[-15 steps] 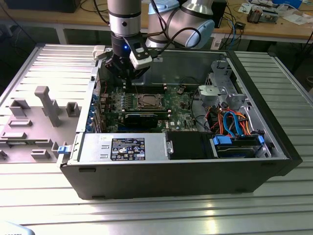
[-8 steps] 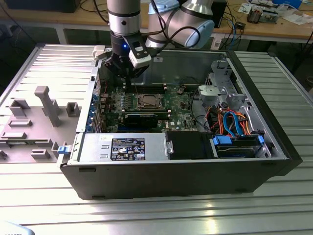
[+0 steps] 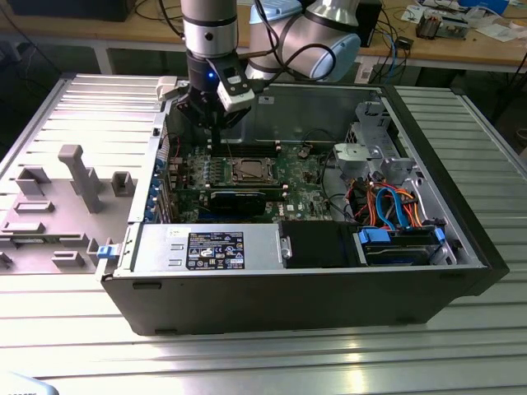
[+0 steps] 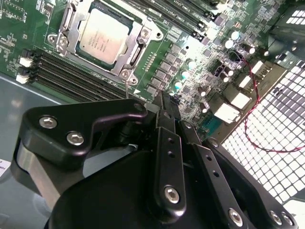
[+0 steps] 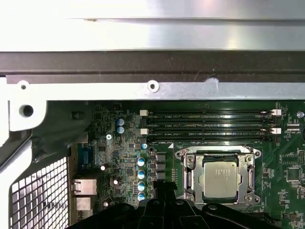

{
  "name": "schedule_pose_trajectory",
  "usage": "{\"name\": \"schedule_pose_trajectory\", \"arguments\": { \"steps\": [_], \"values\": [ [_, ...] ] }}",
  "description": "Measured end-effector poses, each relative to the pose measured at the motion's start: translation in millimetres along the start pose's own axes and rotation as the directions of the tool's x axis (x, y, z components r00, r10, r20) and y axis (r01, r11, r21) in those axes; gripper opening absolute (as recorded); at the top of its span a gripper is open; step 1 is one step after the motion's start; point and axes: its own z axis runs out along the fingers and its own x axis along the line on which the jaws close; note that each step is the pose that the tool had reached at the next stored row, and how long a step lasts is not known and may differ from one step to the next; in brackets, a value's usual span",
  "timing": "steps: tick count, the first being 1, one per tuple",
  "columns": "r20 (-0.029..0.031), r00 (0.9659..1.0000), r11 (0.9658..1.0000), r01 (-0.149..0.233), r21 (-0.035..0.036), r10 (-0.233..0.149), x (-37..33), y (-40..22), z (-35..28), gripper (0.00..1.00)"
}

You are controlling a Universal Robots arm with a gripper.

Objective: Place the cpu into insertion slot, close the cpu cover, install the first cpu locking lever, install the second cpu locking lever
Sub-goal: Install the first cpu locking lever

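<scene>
The cpu (image 4: 102, 36) lies flat in the insertion slot (image 3: 247, 170), silvery top up, on the green board inside the open computer case. The cpu cover (image 5: 189, 177) lies down around the cpu (image 5: 218, 180) as a silver frame. A thin wire-like rod (image 4: 126, 88) sticks out from the socket corner nearest the gripper. My gripper (image 3: 216, 136) hangs above the board, off to the exterior view's left of the socket and apart from it. Its black fingertips (image 4: 164, 101) are pressed together with nothing between them, and in the first wrist view the gripper (image 5: 162, 190) is beside the socket.
Long black memory slots (image 5: 209, 121) run beside the socket. A metal case wall (image 5: 152, 88) and a perforated rear panel (image 5: 38, 195) stand close by. A drive cage (image 3: 375, 156), coloured cables (image 3: 391, 206) and a silver-grey power supply (image 3: 214, 249) fill the case's other side.
</scene>
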Motion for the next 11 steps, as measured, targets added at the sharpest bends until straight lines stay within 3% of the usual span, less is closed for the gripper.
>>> {"name": "schedule_pose_trajectory", "arguments": {
  "steps": [11],
  "values": [
    [0.0,1.0,1.0,0.0,0.0,0.0,0.1,2.8,0.3,0.11]
  ]
}}
